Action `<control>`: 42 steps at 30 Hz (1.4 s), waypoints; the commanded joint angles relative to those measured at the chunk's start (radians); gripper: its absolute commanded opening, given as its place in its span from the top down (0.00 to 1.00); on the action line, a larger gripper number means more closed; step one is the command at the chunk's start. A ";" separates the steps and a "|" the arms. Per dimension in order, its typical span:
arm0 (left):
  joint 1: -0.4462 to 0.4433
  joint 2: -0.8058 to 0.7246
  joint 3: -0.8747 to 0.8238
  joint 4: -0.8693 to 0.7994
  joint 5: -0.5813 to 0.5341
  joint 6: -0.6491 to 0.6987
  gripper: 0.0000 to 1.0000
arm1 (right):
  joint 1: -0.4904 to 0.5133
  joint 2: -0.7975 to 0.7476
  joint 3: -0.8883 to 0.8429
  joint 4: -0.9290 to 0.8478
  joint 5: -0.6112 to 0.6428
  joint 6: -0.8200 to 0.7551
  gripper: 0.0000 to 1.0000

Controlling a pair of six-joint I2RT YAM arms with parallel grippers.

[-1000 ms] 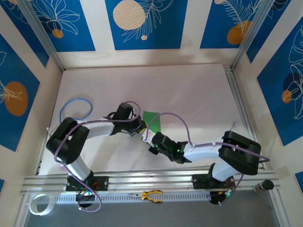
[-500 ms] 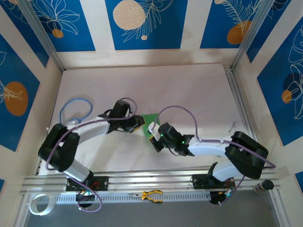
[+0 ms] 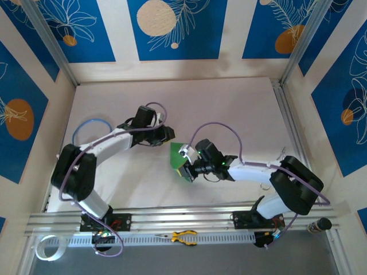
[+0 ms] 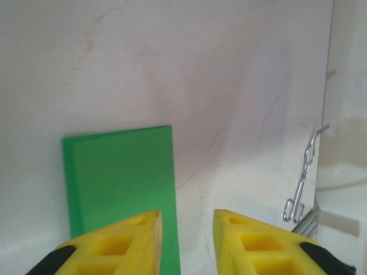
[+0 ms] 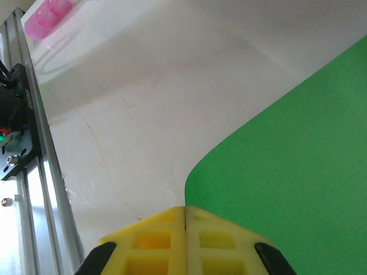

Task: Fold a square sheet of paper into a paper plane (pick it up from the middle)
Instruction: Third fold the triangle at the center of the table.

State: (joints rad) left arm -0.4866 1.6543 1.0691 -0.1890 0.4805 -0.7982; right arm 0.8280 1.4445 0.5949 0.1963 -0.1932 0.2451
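The square sheet of paper [image 3: 176, 156] is bright green and sits near the table's middle, one edge bent up. My right gripper [image 3: 186, 165] is at its near right side. In the right wrist view the yellow fingertips [image 5: 172, 220] of the right gripper [image 5: 185, 209] are pressed together, and the paper [image 5: 298, 172] curves out from between them to the right. My left gripper [image 3: 167, 133] hangs just beyond the sheet, apart from it. In the left wrist view the left gripper [image 4: 186, 215] is open, with the paper [image 4: 117, 177] showing beyond its left finger.
A blue cable loop [image 3: 92, 129] lies at the left. A metal clip [image 4: 301, 183] rests by the right wall. Yellow-handled pliers [image 3: 183, 236] and a tape roll [image 3: 49, 247] sit on the front rail. A pink object [image 5: 49, 11] stands far off.
The left gripper has drawn back from the paper toward the far left. The right gripper has turned nearly in place, carrying the paper's edge so the sheet bends.
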 commanded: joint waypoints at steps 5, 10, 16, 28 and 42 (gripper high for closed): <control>-0.004 0.177 0.129 -0.036 0.115 0.073 0.81 | -0.001 0.046 0.018 0.052 -0.020 0.032 1.00; -0.019 0.255 0.133 -0.041 0.127 0.093 0.84 | -0.001 0.057 0.007 0.070 -0.006 0.036 1.00; -0.032 0.321 0.126 -0.072 0.093 0.119 0.86 | 0.005 0.068 0.003 0.075 0.027 0.019 1.00; -0.040 0.368 0.111 -0.120 0.036 0.168 0.88 | 0.014 0.086 0.005 0.072 0.108 -0.035 1.00; -0.041 0.366 0.113 -0.132 0.022 0.179 0.89 | -0.033 0.111 0.015 0.059 0.111 -0.099 1.00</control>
State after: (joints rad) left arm -0.5179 1.9965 1.1851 -0.2543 0.5529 -0.6441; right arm 0.7979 1.5440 0.5945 0.2562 -0.0807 0.1795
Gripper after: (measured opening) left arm 0.115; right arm 0.056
